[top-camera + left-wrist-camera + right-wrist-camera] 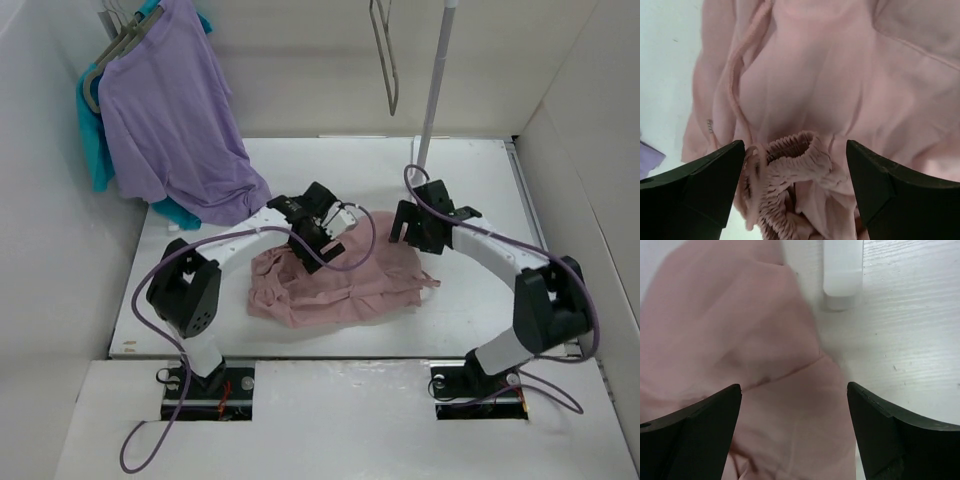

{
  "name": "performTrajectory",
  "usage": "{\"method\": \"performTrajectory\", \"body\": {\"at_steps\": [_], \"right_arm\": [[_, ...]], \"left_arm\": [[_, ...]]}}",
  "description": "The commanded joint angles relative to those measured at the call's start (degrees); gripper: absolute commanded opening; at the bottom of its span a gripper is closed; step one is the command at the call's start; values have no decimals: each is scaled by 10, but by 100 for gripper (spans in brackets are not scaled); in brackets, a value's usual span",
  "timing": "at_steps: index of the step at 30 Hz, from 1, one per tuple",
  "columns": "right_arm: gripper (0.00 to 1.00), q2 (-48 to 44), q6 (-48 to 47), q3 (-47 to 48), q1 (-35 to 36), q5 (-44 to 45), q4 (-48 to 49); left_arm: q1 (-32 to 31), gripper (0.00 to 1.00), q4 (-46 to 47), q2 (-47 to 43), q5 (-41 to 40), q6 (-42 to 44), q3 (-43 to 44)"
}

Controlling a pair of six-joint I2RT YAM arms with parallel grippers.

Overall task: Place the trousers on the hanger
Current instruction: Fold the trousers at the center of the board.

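The pink trousers (340,278) lie crumpled on the white table. The thin grey hanger (384,50) hangs bare at the top middle, next to a white pole. My left gripper (322,232) is open over the trousers' far left part; in the left wrist view (795,165) the gathered elastic waistband (790,167) and a drawstring (735,85) lie between its jaws. My right gripper (408,222) is open over the trousers' far right edge; the right wrist view (794,410) shows flat pink cloth (740,355) between its jaws.
A purple shirt (170,110) and a teal shirt (95,140) hang on thicker grey hangers at the back left. The white pole (432,90) stands at the back; its base shows in the right wrist view (842,275). White walls enclose the table (480,180).
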Motion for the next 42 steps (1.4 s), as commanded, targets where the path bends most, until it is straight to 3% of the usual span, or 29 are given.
{"method": "performTrajectory", "body": {"at_steps": [1, 5, 6, 7, 8, 9, 11, 12, 15, 16, 17, 25, 28, 31, 34, 36, 37, 39, 40, 41, 42], "right_arm": [[91, 36, -17, 6, -24, -64, 65], [88, 104, -22, 6, -29, -93, 93], [85, 104, -22, -11, -35, -109, 112], [79, 104, -15, -11, -35, -119, 112], [72, 98, -15, -31, -41, -129, 137], [60, 93, 1, -42, -46, -135, 147], [50, 79, 12, -72, -63, -147, 171], [36, 66, 23, -81, -69, -153, 171], [14, 45, 35, -109, -88, -159, 182], [1, 29, 43, -115, -88, -159, 182], [0, 21, 48, -115, -88, -153, 182], [0, -23, 92, -135, -94, -113, 187], [0, -2, 92, -129, -99, -108, 174], [0, 14, 92, -124, -99, -95, 163], [0, 14, 92, -111, -99, -80, 151], [0, 14, 92, -104, -99, -63, 132], [0, 14, 92, -104, -99, -58, 127], [15, 14, 84, -92, -93, -53, 120], [47, 1, 61, -86, -70, -48, 113], [62, -6, 44, -79, -69, -47, 112], [69, -15, 31, -71, -35, -17, 103]], "left_arm": [[-13, 80, 9, 15, -70, -29, -29], [-6, 69, 37, 21, -105, -35, -60], [6, 52, 37, 21, -105, -35, -66], [13, 52, 37, 15, -105, -35, -66], [19, 32, 30, 15, -99, -40, -66], [24, 24, 30, 3, -99, -40, -66], [40, 9, 30, -7, -99, -35, -66], [45, 0, 30, -13, -93, -35, -66], [67, 0, 19, -33, -69, -30, -55], [73, 0, 19, -39, -62, -30, -48], [83, 0, 19, -54, -41, -30, -40], [140, 0, 14, -128, 87, -13, 104], [166, 0, -40, -136, 135, -8, 146], [202, 0, -110, -136, 142, -2, 140], [244, 0, -142, -136, 161, 15, 80], [298, 5, -161, -136, 186, 39, 33], [313, 14, -184, -136, 217, 49, 17], [347, 27, -203, -136, 239, 78, -42], [347, 39, -193, -144, 239, 93, -88], [347, 44, -183, -151, 239, 100, -89], [352, 49, -172, -151, 239, 107, -127]]}}
